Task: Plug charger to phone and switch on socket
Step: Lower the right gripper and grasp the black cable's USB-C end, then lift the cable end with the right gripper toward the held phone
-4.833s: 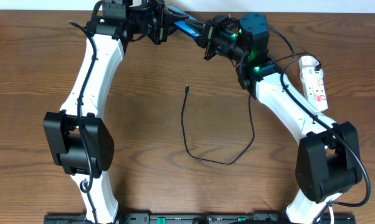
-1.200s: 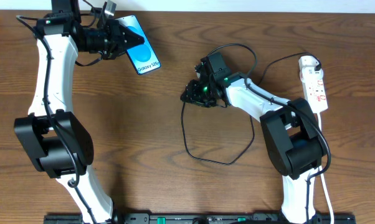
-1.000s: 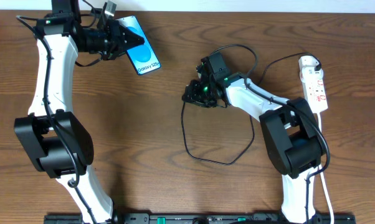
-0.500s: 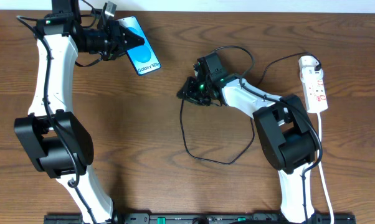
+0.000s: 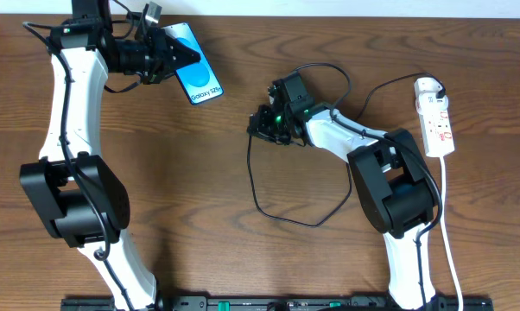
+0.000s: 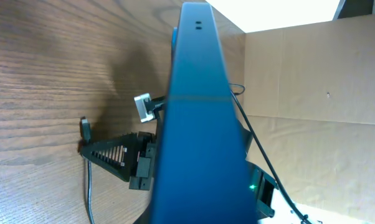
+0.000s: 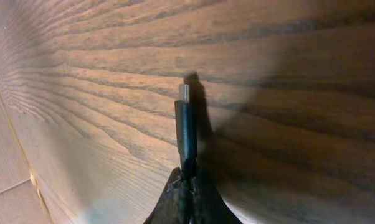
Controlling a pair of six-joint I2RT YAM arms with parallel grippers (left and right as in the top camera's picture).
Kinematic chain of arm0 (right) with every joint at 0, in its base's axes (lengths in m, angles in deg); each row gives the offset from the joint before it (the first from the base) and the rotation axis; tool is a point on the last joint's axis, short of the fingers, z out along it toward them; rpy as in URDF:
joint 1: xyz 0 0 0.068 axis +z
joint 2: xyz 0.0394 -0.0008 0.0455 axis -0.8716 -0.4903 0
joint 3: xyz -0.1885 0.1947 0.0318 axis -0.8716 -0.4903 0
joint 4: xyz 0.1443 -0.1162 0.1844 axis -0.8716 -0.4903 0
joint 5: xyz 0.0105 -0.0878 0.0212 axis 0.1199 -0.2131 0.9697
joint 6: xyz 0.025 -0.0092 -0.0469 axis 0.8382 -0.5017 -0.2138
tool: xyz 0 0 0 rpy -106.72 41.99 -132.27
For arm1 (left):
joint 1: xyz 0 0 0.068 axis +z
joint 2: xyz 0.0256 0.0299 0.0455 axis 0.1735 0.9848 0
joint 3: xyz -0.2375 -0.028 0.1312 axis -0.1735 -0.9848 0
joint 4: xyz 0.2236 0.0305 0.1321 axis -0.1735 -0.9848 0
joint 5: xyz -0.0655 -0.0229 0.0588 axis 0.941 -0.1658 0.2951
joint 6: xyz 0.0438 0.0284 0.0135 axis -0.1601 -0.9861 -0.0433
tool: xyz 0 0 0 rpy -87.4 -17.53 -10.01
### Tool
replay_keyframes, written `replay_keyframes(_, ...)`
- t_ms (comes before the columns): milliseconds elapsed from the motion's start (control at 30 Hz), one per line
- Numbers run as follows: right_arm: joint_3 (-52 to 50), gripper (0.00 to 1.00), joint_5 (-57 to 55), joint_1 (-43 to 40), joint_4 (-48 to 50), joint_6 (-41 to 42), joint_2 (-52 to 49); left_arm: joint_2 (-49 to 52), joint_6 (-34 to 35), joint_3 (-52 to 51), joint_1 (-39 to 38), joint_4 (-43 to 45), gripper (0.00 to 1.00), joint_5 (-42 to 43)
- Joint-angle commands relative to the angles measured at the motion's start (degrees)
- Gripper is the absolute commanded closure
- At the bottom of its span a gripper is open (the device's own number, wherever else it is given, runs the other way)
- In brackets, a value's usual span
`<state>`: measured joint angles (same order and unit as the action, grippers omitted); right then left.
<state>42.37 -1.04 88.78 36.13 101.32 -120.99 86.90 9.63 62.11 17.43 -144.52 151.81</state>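
Observation:
The phone (image 5: 199,76), blue screen up with "Galaxy S25+" on it, is held off the table at the back left by my left gripper (image 5: 172,55), which is shut on its long side. In the left wrist view the phone (image 6: 197,124) shows edge-on as a dark blue slab. My right gripper (image 5: 255,130) is at mid-table, shut on the charger just behind its plug tip (image 7: 184,118). The fingers (image 7: 186,182) hold the plug close over the wood. The charger's black cable (image 5: 315,226) loops on the table. The white socket (image 5: 437,117) lies at the far right.
The socket's white lead (image 5: 446,216) runs down the right edge toward the front. The right arm's own black cable (image 5: 329,67) arcs above the gripper. Bare wood lies between the phone and the plug. A black rail (image 5: 269,303) runs along the front edge.
Earlier both grippers were together at the back and the charger lay free. Over the last second my right gripper edged slightly left with the plug. The left arm and phone stayed still.

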Motion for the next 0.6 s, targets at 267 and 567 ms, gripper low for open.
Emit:
replay_keyframes(267,-1.68,0.99,6.38,-6.32,-0.37,-11.43,-4.31,-0.76,-1.42,0.61,0.09,-1.57,0.92,2.45)
replay_keyframes(567,-1.64,0.99,40.17,-13.09,3.52,-27.12,-1.25,-0.76,-1.4,0.61,0.09,-1.53,0.93,2.54)
